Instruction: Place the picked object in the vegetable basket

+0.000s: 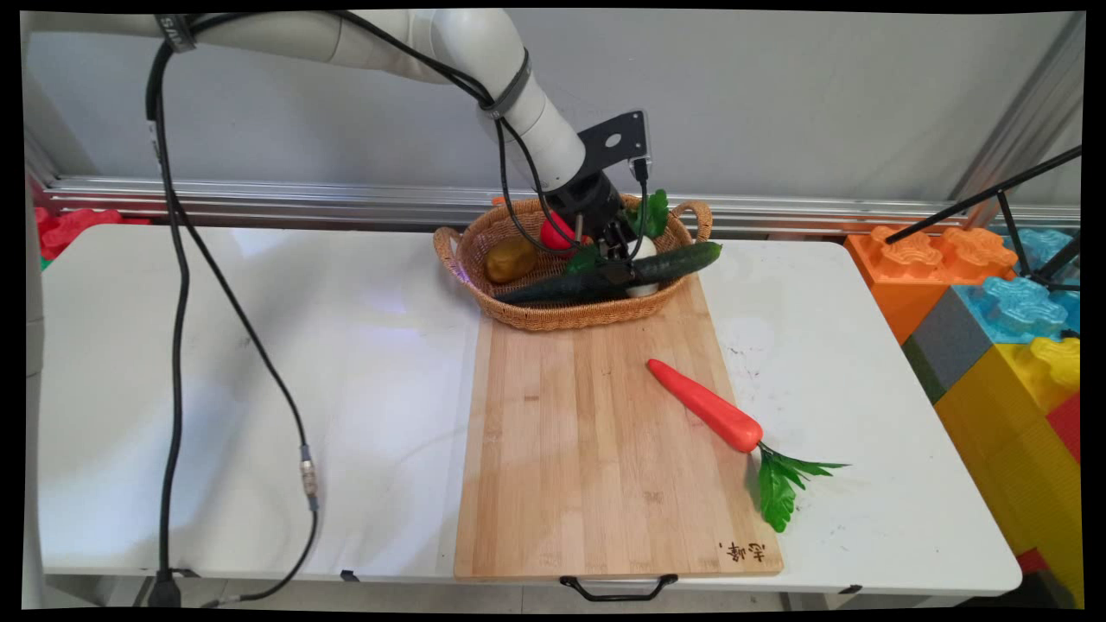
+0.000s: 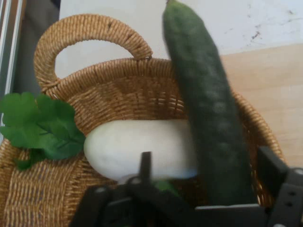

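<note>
My open jaws (image 2: 203, 189) are around the cucumber (image 2: 208, 118), which lies across the basket (image 1: 553, 315) at upper centre. Under it sits a white radish (image 2: 137, 149); a carrot (image 1: 704, 406) lies on the cutting board (image 1: 587, 449) lower right.

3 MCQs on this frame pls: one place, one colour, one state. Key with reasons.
1. Where does the orange toy carrot lie?
A. in the basket
B. on the wooden cutting board
C. on the floor

2. What colour is the long cucumber?
A. dark green
B. yellow
C. purple

3. How does the cucumber sit in the woven wicker basket?
A. wholly inside
B. upright
C. one end past the rim

B: its body rests on the board, leaves on the table.
A: both views show it.
C: its end overhangs the rim beside the black gripper.
</note>
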{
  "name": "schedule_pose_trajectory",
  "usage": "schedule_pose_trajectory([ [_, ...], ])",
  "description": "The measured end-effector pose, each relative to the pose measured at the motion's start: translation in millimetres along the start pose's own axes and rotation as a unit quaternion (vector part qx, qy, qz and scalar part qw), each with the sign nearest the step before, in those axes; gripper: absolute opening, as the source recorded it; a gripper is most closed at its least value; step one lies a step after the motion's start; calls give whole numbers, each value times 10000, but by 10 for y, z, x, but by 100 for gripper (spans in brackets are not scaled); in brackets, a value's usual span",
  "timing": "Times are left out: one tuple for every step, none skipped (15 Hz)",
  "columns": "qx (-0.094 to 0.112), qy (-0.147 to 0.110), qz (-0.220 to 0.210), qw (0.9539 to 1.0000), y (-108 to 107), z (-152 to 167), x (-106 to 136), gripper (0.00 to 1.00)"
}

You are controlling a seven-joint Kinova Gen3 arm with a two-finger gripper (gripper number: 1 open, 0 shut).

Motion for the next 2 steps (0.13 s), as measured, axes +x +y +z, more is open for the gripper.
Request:
schedule_pose_trajectory([
  [8,19,-17,10000,-13,-4,16,100],
  [7,41,-49,10000,-20,-17,36,100],
])
